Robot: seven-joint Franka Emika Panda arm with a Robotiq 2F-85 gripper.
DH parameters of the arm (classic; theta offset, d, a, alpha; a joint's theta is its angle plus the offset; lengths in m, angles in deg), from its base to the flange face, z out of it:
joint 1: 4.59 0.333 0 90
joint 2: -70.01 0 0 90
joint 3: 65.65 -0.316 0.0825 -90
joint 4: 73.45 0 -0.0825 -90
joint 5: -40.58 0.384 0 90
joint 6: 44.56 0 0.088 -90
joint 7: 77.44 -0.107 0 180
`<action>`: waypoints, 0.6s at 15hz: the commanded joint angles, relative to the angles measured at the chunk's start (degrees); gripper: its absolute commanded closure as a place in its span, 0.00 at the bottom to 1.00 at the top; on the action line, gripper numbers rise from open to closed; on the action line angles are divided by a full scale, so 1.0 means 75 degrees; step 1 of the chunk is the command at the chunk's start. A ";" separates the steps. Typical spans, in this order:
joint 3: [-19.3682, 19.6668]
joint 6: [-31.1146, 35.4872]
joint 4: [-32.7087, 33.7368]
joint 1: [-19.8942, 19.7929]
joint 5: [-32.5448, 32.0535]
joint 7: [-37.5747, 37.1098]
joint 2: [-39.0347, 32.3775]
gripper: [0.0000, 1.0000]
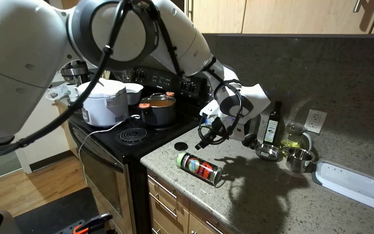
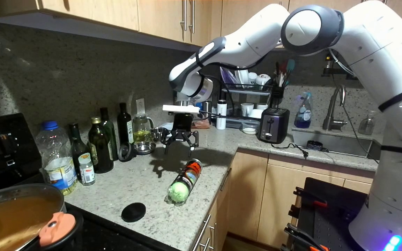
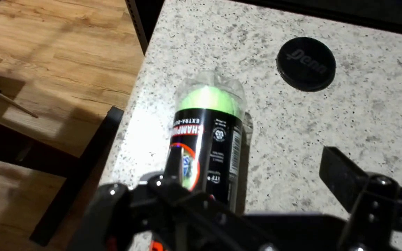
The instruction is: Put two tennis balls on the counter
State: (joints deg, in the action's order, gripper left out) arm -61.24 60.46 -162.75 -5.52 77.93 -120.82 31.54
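A clear can with a black label [image 1: 200, 167] lies on its side on the speckled counter [image 1: 330, 201], near its front edge. It also shows in an exterior view [image 2: 188, 174] and in the wrist view [image 3: 218, 153]. One yellow-green tennis ball [image 2: 179, 191] shows through its clear end, also in the wrist view [image 3: 208, 98]. A second ball is not visible; the label hides the can's middle. My gripper [image 2: 178, 148] is open and empty above the counter, close to the can. In the wrist view one finger overlaps the can and the other is over bare counter [image 3: 281, 139].
A black lid [image 3: 306, 64] lies flat on the counter near the can's ball end. Bottles [image 2: 99, 150], a glass jug [image 2: 141, 129] and a metal cup [image 1: 299, 159] stand along the back wall. The stovetop [image 1: 133, 152] with a pot [image 1: 158, 112] adjoins the counter.
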 commanded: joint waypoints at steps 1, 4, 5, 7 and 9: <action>-0.0104 0.0023 -0.0106 -0.0080 -0.0058 0.0019 0.0076 0.00; -0.0103 0.0041 -0.0215 -0.0082 -0.0054 0.0023 0.0168 0.00; -0.0102 0.0043 -0.0220 -0.0082 -0.0054 0.0024 0.0171 0.00; -0.0077 0.0259 -0.0253 -0.0011 -0.0075 -0.0022 0.0171 0.00; -0.0048 0.0684 -0.0441 0.0101 -0.0082 -0.0094 0.0245 0.00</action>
State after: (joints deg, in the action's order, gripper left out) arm -61.37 61.69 -164.50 -5.49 77.93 -120.45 32.49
